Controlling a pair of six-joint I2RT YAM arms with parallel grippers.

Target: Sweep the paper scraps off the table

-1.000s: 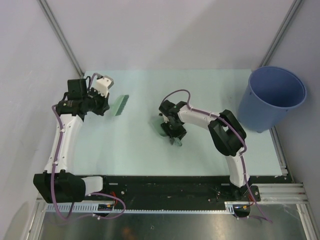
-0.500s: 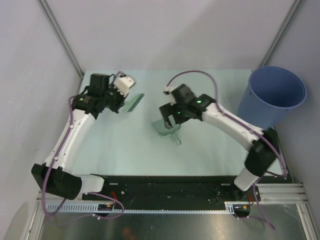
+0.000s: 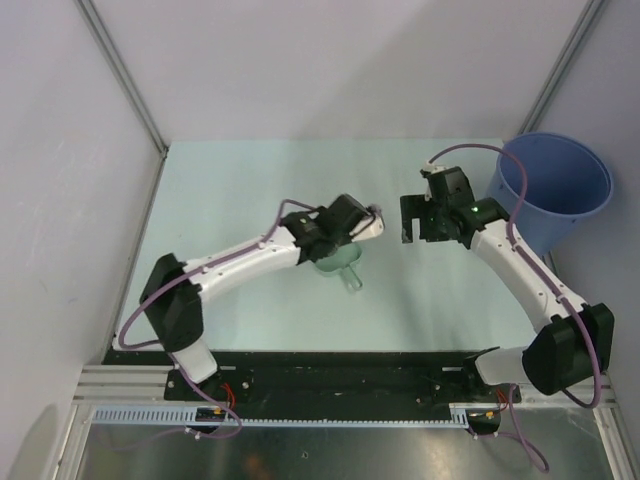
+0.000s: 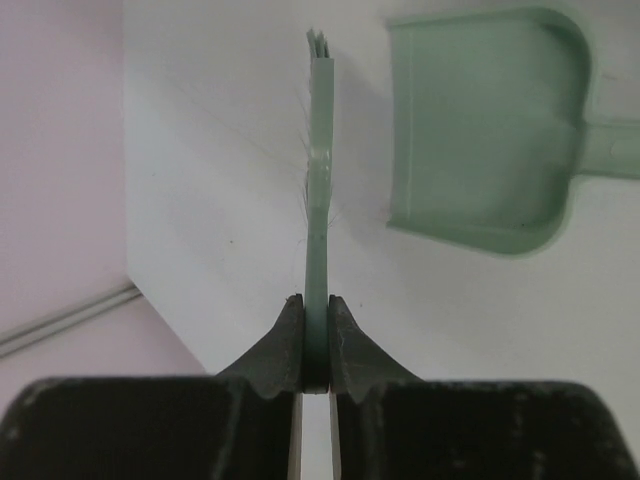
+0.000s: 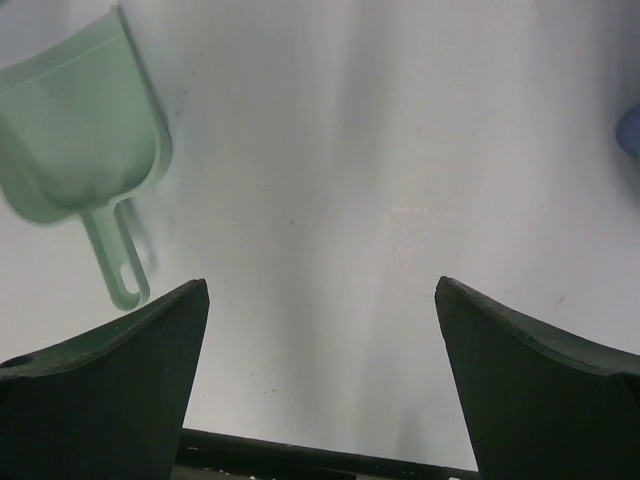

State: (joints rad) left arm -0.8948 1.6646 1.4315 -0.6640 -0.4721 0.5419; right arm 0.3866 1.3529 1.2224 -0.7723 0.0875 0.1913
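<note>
No paper scraps show in any view. The mint-green dustpan [image 3: 340,264] lies on the table [image 3: 240,180] near the middle, with its handle toward the near edge. It looks empty in the left wrist view [image 4: 485,130] and also shows in the right wrist view [image 5: 85,130]. My left gripper [image 3: 350,224] is shut on the mint-green brush [image 4: 318,190], seen edge-on, just left of the dustpan's mouth. In its own view the left gripper [image 4: 316,302] clamps the brush's flat handle. My right gripper [image 3: 412,226] is open and empty, to the right of the dustpan and above the table [image 5: 320,287].
A tall blue bucket [image 3: 555,190] stands at the table's far right corner; its edge shows in the right wrist view [image 5: 630,130]. A black rail [image 3: 340,365] runs along the near edge. Grey walls close the back and sides.
My left arm swung from the far left to the centre with the brush, ending at the dustpan. My right gripper left the dustpan and moved right toward the bucket.
</note>
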